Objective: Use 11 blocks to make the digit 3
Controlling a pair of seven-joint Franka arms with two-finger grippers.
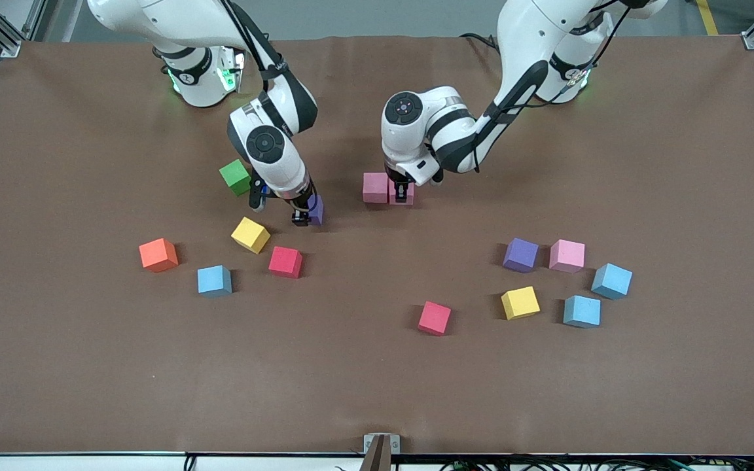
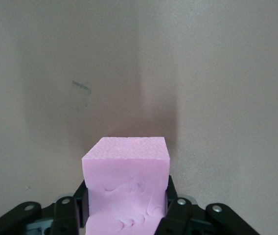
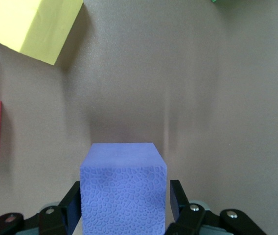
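Both arms were down at the table's middle, each with a cube between its fingers. The left gripper (image 1: 404, 194) was opening around a pink cube (image 2: 127, 188), letting it go, and that cube sat low on the table (image 1: 377, 392), touching, or all but touching, a second pink cube (image 1: 374, 187) toward the right arm's end. That pair looked like the seed of the digit, one bar begun.

The right gripper (image 1: 301, 216) stood over a purple-blue cube (image 3: 123, 188) with a finger on either side. A thin dark gap showed along at least one flank, so whether the pads had bitten yet could not be told; the fingers flanked the cube, and a grip looked close.

The relation that counted: the purple-blue cube lay toward the right arm's end of the pink pair, apart from it with bare table between, and slightly nearer the front camera. So the carry, as I judged it, ran sideways toward the left arm's end, to butt against the pair. Cubes have no long axis to square; only faces needed to line up.

Spare cubes lay nearer the camera: yellow (image 1: 251, 235), red (image 1: 285, 261), orange (image 1: 158, 254) and blue (image 1: 214, 280) nearer the right arm, another cluster nearer the left. The green cube (image 1: 235, 176) sat just beside the right wrist.
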